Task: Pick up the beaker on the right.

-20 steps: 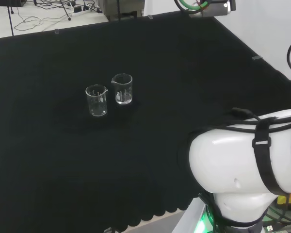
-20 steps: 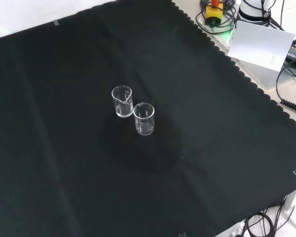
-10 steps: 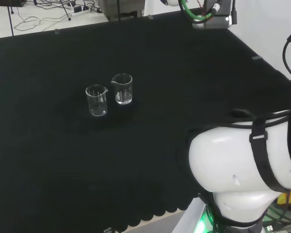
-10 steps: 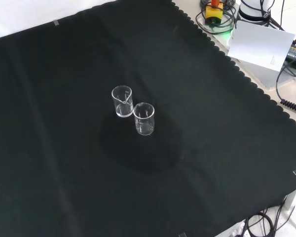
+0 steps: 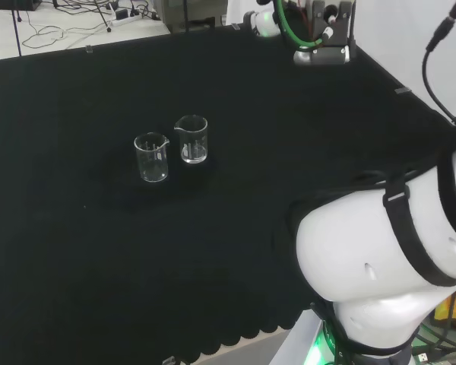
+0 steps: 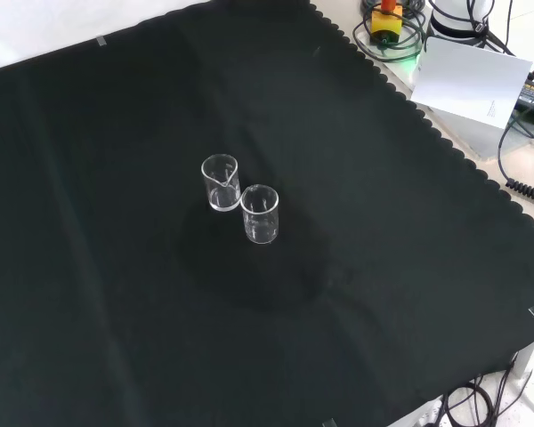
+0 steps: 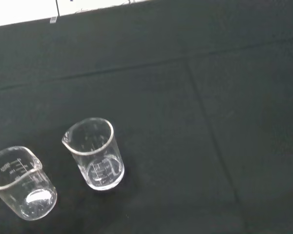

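Two clear beakers stand upright near the middle of the desk's black cloth point(image 6: 116, 294). In the head view the right beaker point(image 5: 191, 140) is the one I am after, and the left beaker point(image 5: 152, 157) stands just beside it, a little nearer the camera. In the front view they sit one behind the other: the right beaker point(image 6: 221, 182) higher up, the left beaker point(image 6: 260, 213) below it, rims so close that I cannot tell whether they touch. Both look empty.

That neighbour is the one thing crowding my target, on its left side in the head view. Every other side of the pair is bare cloth. The wrist view looks down on both beakers from above, with bare cloth beyond them; I cannot tell there which is which.

My own white link point(image 5: 387, 258) bulks at the head view's lower right, well apart from the glass. The cloth's scalloped edge point(image 6: 427, 124) runs down the front view's right side, with a white box point(image 6: 472, 84) and cables point(image 6: 525, 191) past it, far from the beakers.

My hand is well above the cloth; I cannot tell how it is set or whether it holds anything.
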Tool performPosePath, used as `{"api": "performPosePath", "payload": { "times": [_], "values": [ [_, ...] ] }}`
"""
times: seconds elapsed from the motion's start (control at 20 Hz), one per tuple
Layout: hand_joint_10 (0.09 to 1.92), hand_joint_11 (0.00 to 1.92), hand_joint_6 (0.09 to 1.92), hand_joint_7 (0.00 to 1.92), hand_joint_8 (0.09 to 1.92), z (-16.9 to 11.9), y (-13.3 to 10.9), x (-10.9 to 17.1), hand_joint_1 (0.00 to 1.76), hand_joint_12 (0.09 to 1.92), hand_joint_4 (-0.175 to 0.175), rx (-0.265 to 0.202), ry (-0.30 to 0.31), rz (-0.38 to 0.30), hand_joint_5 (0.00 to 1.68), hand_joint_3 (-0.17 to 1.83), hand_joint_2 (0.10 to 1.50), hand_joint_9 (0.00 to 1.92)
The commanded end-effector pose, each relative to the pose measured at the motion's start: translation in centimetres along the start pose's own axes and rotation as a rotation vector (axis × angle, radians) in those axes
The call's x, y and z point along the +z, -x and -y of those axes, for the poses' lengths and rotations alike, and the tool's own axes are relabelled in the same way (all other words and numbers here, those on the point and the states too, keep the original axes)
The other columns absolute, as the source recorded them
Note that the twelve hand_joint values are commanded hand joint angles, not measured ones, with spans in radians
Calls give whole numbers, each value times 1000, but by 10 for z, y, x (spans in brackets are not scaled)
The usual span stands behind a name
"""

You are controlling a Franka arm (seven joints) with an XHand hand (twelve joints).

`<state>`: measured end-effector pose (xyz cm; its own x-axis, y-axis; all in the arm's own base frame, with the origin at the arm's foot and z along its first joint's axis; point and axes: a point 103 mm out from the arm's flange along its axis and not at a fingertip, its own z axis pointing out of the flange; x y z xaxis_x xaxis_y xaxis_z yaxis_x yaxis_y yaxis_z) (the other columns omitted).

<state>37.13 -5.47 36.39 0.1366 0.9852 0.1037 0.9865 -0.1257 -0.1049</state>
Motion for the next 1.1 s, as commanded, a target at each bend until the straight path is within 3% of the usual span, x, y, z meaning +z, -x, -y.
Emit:
{"api": "performPosePath", "payload": {
  "times": [0.05,0.2,0.35,0.75,1.1],
  "values": [
    [229,0,87,278,110,-45,12,47,388,1352,-11,-34,-19,-50,348,212,1138,435],
    [518,0,87,223,251,-57,15,63,441,1376,-11,-42,-41,-75,345,266,1066,328],
    [635,0,87,159,419,-69,14,78,509,1393,-9,-49,-66,-94,350,324,985,292],
    [658,2,87,121,538,-99,4,120,709,1409,-8,-88,-102,-129,350,423,811,302],
    [653,0,87,92,550,-117,4,157,785,1400,-8,-142,-143,-181,305,539,681,263]
  ]
}}
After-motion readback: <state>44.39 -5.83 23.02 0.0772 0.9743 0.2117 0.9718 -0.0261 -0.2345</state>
